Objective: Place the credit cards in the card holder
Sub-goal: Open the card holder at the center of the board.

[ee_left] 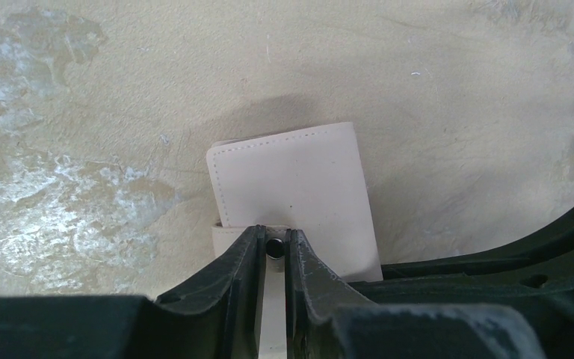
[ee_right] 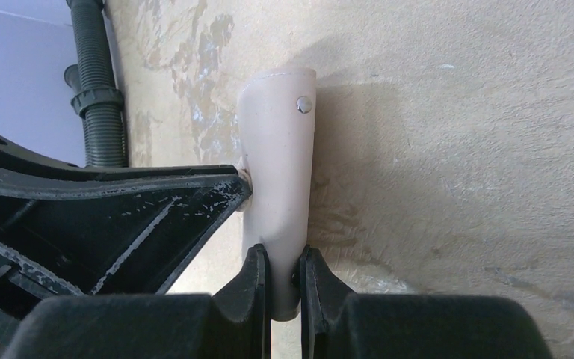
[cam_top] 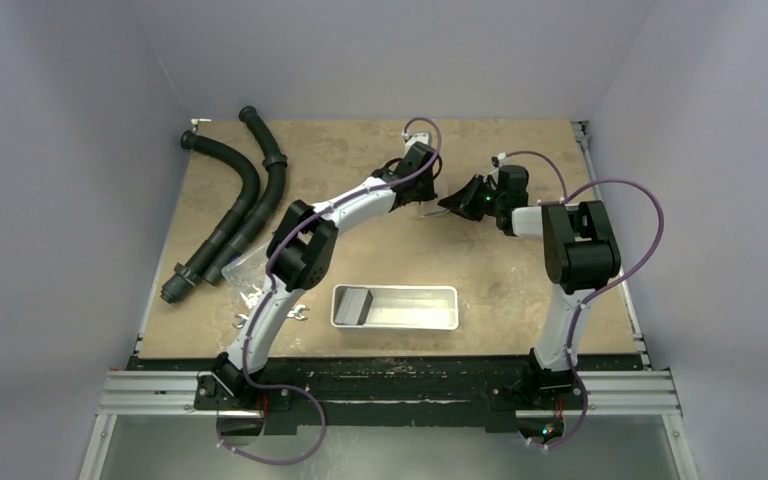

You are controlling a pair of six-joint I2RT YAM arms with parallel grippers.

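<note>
Overhead, card holder (cam_top: 436, 207): beyond the tray (cam_top: 440, 322), past its far long side, between both arms.
Left wrist, left gripper (ee_left: 274, 250): closed on the holder's snap tab (ee_left: 274, 248); the holder lies straight ahead, folded shut, pale beige, stitched.
Right wrist, right gripper (ee_right: 285, 277): pinching the holder's near edge; its long axis runs away from the fingers.
Credit cards: uncertain; a dark slab (cam_top: 358, 305) at the tray's left end may be them.

My left arm (cam_top: 355, 203) stretches far and rightward to mid-table; my right arm (cam_top: 580, 245) bends left to meet it. The left gripper (ee_left: 273, 238) has its jaws almost together, pinching the card holder (ee_left: 291, 179) by its tab. The right gripper (ee_right: 284, 262), jaws narrow, clamps the holder's edge.
</note>
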